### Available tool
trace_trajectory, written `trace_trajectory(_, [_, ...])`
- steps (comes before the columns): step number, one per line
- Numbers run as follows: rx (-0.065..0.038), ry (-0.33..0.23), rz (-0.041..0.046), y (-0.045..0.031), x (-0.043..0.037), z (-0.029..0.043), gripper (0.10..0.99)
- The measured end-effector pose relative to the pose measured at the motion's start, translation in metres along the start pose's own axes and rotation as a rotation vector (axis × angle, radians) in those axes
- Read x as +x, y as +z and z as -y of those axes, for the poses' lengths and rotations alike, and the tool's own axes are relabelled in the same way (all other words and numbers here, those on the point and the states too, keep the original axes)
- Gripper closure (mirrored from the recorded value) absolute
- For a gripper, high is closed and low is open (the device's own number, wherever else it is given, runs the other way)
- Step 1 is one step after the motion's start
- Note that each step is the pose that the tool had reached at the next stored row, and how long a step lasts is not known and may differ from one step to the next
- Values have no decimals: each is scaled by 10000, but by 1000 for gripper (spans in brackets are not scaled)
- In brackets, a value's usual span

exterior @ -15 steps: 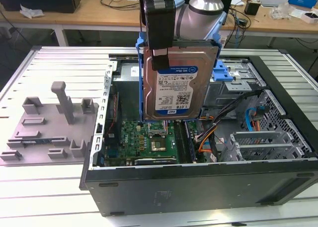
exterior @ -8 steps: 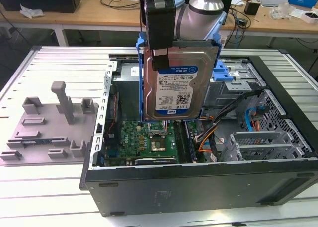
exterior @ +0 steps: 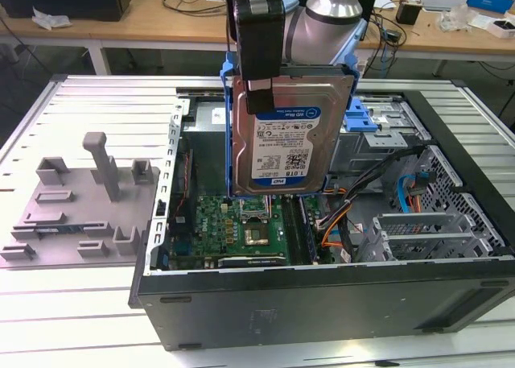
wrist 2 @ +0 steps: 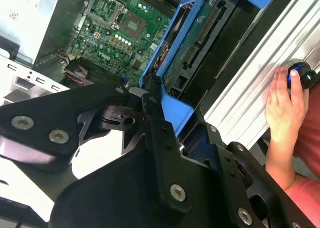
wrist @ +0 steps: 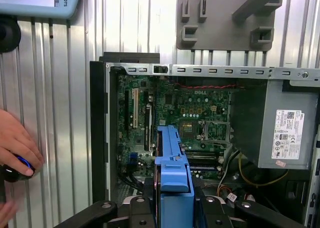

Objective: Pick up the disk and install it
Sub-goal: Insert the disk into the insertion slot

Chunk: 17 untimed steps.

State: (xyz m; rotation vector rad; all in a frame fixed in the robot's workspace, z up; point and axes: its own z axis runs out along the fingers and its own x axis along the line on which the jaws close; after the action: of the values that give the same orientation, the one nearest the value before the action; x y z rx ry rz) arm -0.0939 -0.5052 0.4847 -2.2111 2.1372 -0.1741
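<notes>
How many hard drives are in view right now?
1. The silver rectangular hard drive in a blue plastic bracket hangs upright in the black tool, above the green motherboard of the open black computer case. Others may be hidden in the metal drive cage.

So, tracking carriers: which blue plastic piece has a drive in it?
The one the gripper holds upright over the open case: it frames the disk. The other blue piece, on the drive cage, is bare plastic.
</notes>
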Motion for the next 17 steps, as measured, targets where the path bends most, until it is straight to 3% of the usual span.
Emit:
trace_trajectory(10, [-8, 216, -27, 10, 0, 22, 718])
trace_trajectory(13, [-12, 301, -38, 18, 2, 59, 718])
trace_trajectory(17, [-12, 328, -41, 40, 32, 168, 718])
